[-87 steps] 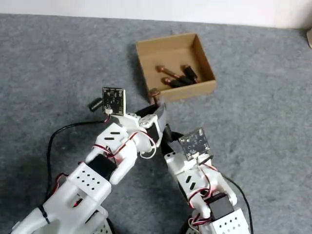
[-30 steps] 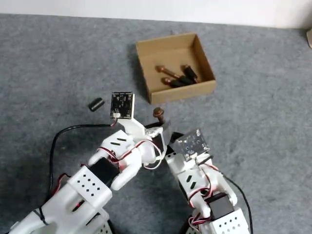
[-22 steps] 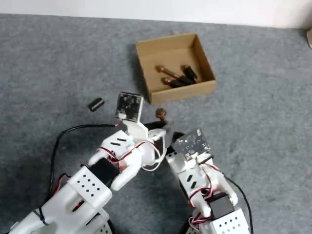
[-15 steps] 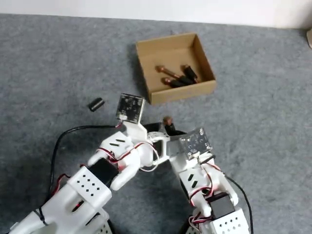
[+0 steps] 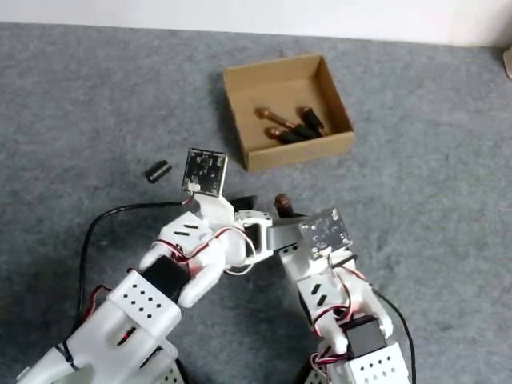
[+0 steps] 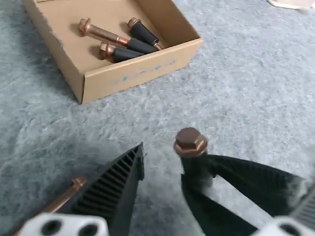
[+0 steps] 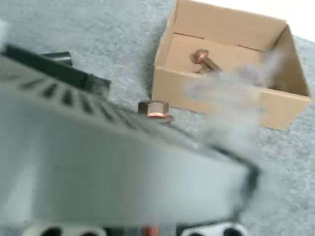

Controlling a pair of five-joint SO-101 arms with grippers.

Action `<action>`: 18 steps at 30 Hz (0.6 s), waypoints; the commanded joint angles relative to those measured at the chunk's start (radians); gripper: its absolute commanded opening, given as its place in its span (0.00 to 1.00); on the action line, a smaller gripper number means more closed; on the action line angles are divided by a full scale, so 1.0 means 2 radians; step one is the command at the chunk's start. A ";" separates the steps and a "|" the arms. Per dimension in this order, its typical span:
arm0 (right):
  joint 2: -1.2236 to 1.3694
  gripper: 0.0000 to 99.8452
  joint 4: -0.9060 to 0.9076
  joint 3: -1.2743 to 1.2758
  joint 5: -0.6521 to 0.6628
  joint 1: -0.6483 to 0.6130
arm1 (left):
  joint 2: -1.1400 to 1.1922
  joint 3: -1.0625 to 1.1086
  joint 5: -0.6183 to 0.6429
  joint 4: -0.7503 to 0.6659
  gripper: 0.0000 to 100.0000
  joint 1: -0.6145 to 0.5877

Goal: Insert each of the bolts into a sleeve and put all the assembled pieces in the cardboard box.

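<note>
The high view looks almost straight down on the grey carpeted table (image 5: 416, 184) from well above. Both wrist cameras sit low and close, facing the far side; all three views share the open brown cardboard box (image 5: 300, 150).

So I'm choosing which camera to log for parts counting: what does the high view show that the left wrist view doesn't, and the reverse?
High view adds: a loose black sleeve lying on the grey carpet, off to the left of the cardboard box.
Left wrist view adds: the end of a second copper bolt beside the ridged black finger.
Shared: the cardboard box holding three assembled pieces, and an upright bolt head between the box and the arms.
</note>
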 commanded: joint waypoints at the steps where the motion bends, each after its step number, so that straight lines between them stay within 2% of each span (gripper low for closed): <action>1: -0.003 0.00 -0.020 -0.026 -0.005 0.008 | -0.005 -0.005 0.003 -0.002 0.48 -0.023; 4: -0.003 0.00 -0.020 -0.025 -0.005 0.008 | -0.005 -0.003 0.003 -0.002 0.46 -0.023; 6: -0.003 0.00 -0.020 -0.025 -0.005 0.008 | -0.005 -0.005 0.000 -0.002 0.40 -0.028; 8: -0.003 0.00 -0.020 -0.023 -0.005 0.008 | -0.005 -0.008 0.000 -0.003 0.29 -0.049; 12: -0.003 0.00 -0.020 -0.023 -0.004 0.008 | -0.005 -0.027 0.001 -0.011 0.00 -0.115; 15: -0.003 0.00 -0.020 -0.023 -0.004 0.010 | -0.002 -0.032 0.002 -0.013 0.05 -0.158; 18: -0.003 0.00 -0.020 -0.023 -0.004 0.011 | 0.000 -0.033 0.002 -0.013 0.00 -0.184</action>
